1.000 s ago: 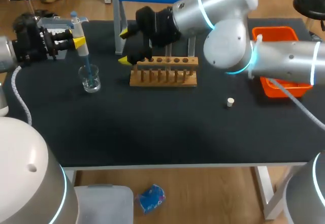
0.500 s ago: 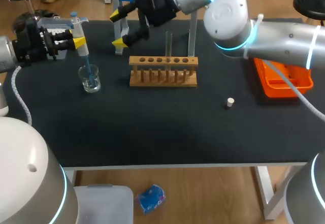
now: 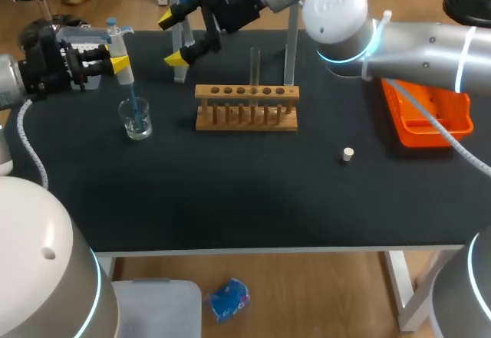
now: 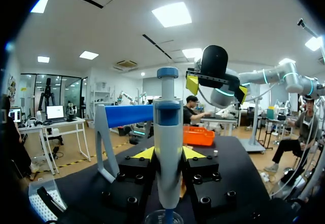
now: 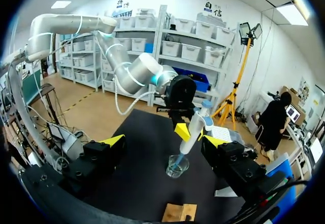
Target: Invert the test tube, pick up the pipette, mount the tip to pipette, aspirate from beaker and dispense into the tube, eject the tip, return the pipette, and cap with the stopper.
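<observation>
**newbie_q:** Two arms on this desk (image 3: 230, 192), yeah? What's the left one got?

**rig_watcher:** Yep. Over by the desk's left edge, toward the far corner, the left gripper (image 3: 119, 63) is pinching the pipette (image 4: 168, 148) from both sides and holding it pretty much upright. The blue tip (image 3: 133, 100) on its end pokes down into the little glass beaker (image 3: 138, 123) sitting right under it.

**newbie_q:** And the other arm?

**rig_watcher:** It comes in from the right and reaches way past the middle. The right gripper (image 3: 173, 39) hangs in the air over the desk's far edge, fingers spread wide with nothing in them. It's just beside the stand with the blue bar (image 4: 127, 116). Its wrist cam looks across at the pipette and beaker.

**newbie_q:** Where's the tube?

**rig_watcher:** The test tube (image 3: 255, 66) stands upright in the wooden rack (image 3: 245, 116), in a hole a bit right of the rack's middle. The rack sits mid-desk, closer to the far edge, and the open gripper is up and off to its left, well apart from the tube. Can't tell which end of the tube is up.

**newbie_q:** Stopper?

**rig_watcher:** The small white stopper (image 3: 348, 154) is lying on bare desk right of the rack and nearer the front edge, touching nothing. Past that, the orange tray (image 3: 430, 127) sits at the right edge, partly under the right arm.
</observation>
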Motion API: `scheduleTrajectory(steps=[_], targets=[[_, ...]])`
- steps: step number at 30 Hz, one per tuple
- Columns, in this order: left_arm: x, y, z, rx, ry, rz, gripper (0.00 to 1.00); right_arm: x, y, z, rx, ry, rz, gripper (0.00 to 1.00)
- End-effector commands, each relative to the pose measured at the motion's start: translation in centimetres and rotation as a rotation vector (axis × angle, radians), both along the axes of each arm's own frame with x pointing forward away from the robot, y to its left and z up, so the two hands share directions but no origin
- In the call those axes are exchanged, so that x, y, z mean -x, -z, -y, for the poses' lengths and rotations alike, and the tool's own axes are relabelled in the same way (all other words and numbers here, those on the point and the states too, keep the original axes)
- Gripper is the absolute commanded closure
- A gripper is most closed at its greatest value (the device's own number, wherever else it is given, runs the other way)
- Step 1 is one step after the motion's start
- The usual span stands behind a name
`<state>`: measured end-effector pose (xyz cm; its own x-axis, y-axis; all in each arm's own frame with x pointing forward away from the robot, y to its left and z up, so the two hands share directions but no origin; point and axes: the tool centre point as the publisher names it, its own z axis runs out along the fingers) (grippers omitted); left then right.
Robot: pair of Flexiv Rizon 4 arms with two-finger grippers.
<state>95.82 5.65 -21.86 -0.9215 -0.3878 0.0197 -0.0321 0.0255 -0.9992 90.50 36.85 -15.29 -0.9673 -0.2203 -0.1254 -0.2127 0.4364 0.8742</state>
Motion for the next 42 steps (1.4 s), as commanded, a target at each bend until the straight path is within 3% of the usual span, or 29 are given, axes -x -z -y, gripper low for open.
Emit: scheduleTrajectory(steps=[1, 3, 4, 6, 25, 42], targets=[[0.0, 0.0, 0.0, 0.000, -0.002, 0.002, 1.00, 0.1, 0.2, 0.1, -0.053, -0.006, -0.030, 0.00], [0.0, 0.0, 0.0, 0.000, -0.002, 0.002, 1.00, -0.2, -0.1, -0.3, -0.080, -0.012, -0.045, 0.56], [0.0, 0.0, 0.0, 0.000, -0.002, 0.002, 1.00, -0.3, -0.3, -0.6, -0.091, -0.012, -0.049, 0.67], [0.0, 0.0, 0.0, 0.000, -0.002, 0.002, 1.00, -0.5, -0.7, -1.1, -0.115, -0.022, -0.056, 0.98], [0.0, 0.0, 0.0, 0.000, -0.002, 0.002, 1.00, -3.0, -3.2, -5.9, -0.220, -0.112, -0.129, 1.00], [0.0, 0.0, 0.0, 0.000, -0.002, 0.002, 1.00, -4.8, -3.3, -9.7, -0.209, -0.142, -0.176, 1.00]])
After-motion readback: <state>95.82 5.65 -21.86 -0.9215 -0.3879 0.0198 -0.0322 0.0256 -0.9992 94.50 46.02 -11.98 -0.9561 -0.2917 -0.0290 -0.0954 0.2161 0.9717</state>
